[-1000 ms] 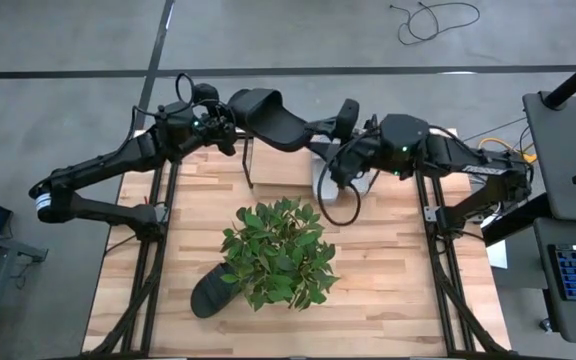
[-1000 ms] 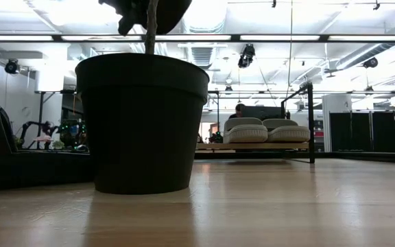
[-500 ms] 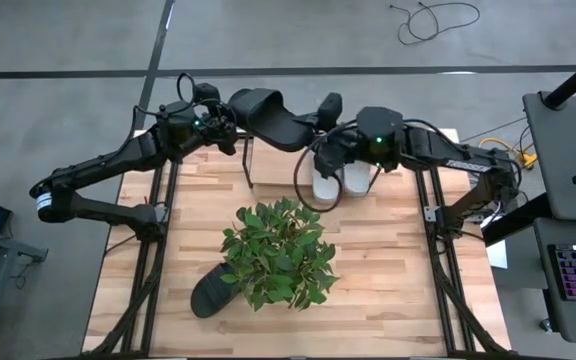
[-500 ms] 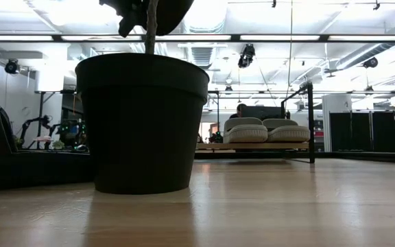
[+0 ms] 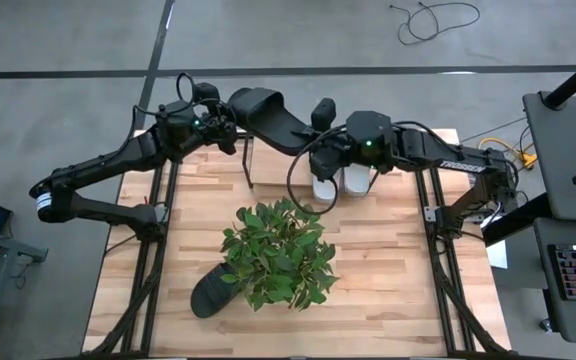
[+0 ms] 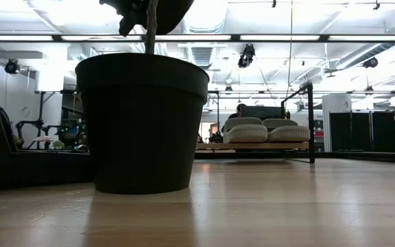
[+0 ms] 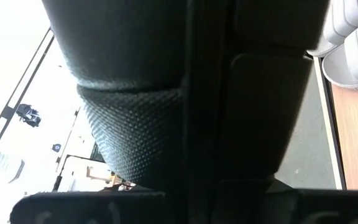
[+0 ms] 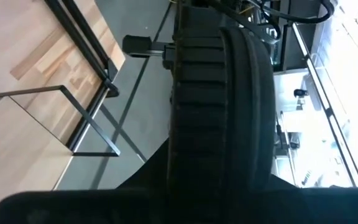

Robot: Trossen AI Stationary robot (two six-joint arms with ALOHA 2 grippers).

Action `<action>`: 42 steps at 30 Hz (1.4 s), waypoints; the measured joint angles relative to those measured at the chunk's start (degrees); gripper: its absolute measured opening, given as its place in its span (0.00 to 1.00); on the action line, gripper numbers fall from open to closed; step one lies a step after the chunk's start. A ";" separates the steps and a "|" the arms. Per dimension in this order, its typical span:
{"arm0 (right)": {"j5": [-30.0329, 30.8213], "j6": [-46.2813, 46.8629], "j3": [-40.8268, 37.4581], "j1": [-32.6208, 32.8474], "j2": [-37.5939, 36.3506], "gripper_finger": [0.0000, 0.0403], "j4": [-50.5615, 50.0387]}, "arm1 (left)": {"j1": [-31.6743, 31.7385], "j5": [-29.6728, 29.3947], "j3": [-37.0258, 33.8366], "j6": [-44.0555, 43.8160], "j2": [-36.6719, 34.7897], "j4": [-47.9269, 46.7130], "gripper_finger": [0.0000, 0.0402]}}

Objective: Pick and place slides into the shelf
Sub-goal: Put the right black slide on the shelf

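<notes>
- Your left gripper (image 5: 230, 128) was shut tight on one end of a black slide (image 5: 268, 118), and it held that slide up in the air over the far edge of the table (image 5: 388, 270).
- Your right gripper (image 5: 318, 125) was at the other end of that same black slide. Its wrist view was filled by the ribbed sole of the slide (image 8: 219, 106) right between its fingers, so it looked closed on the slide.
- Just under and beside your right gripper, two light grey slides (image 5: 348, 182) sat side by side on the shelf (image 5: 251, 165).
- The open part of the shelf was below the black slide that you held.
- Nearer the middle of the table, well away from both grippers, stood a green plant (image 5: 278, 252) in a dark pot (image 6: 142, 123).
- A second black slide (image 5: 208, 292) lay on the table past the plant, far from both grippers and partly under the leaves.
</notes>
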 joint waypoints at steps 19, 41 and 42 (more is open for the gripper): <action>7.13 4.42 0.00 -2.35 -2.75 0.15 0.69 | 0.10 -8.95 0.16 -0.76 -1.93 7.10 0.61; 32.72 7.26 0.00 -5.87 -5.40 0.15 0.83 | 0.07 -7.70 -0.38 -14.12 -9.85 7.06 0.65; 33.54 6.43 0.00 -5.87 -5.20 0.15 0.84 | 0.07 -7.70 -0.38 -14.12 -9.50 7.25 0.65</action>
